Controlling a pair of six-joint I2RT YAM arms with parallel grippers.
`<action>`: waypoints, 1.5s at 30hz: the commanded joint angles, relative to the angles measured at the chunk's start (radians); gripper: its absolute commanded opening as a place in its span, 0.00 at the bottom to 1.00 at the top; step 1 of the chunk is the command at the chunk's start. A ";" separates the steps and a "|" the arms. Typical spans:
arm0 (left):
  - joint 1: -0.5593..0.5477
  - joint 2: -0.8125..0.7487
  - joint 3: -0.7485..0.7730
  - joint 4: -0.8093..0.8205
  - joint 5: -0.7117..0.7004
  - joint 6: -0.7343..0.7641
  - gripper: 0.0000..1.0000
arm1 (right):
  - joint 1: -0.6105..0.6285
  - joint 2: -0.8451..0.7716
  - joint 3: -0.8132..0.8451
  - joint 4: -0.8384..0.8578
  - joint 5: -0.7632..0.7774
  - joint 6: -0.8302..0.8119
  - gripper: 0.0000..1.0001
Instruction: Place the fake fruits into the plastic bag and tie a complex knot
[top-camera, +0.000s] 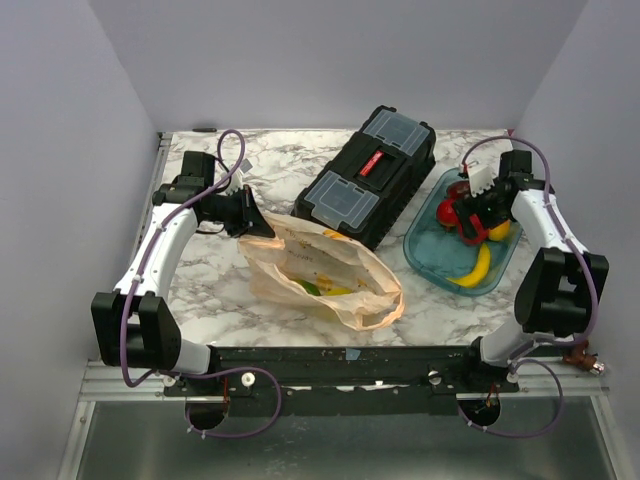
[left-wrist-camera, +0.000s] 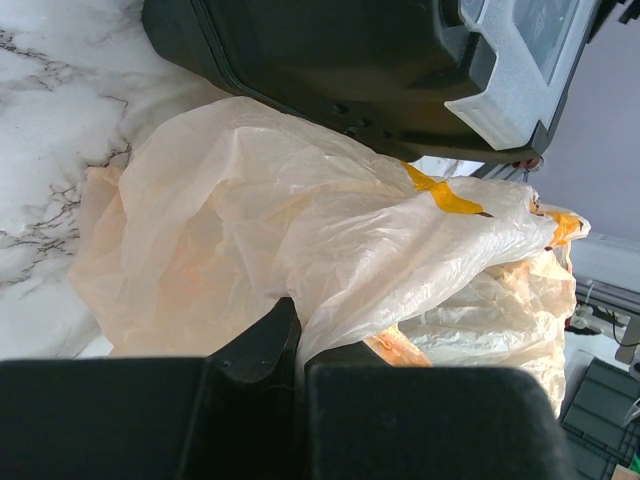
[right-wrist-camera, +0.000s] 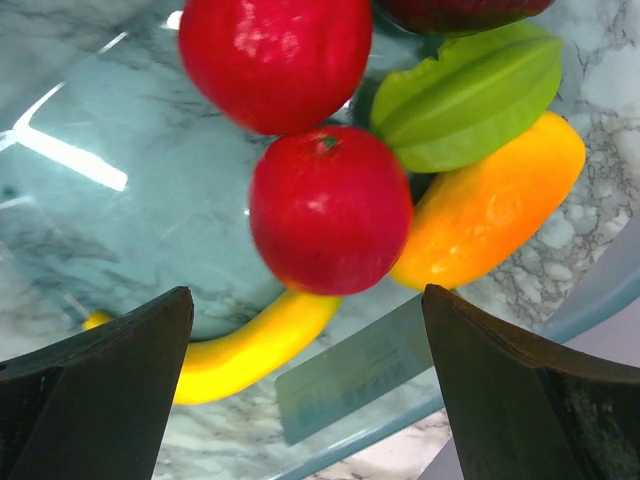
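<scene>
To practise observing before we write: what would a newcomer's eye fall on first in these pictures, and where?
The glossy fake fruits, red, green, orange and yellow, stand out first, clustered in a blue tray at the right, with the right claw open over them. Next comes the crumpled peach plastic bag in the middle, one edge pinched in the shut left claw, beside a black toolbox.
</scene>
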 joint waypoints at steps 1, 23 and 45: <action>0.004 0.014 0.024 0.002 0.022 0.008 0.00 | 0.001 0.092 -0.002 0.125 0.079 -0.037 1.00; 0.005 0.001 0.019 -0.018 0.022 0.021 0.00 | 0.025 0.043 0.431 -0.255 -0.252 0.082 0.50; 0.005 -0.002 -0.002 0.025 0.055 -0.018 0.00 | 1.088 0.076 0.635 -0.267 -0.234 0.197 0.42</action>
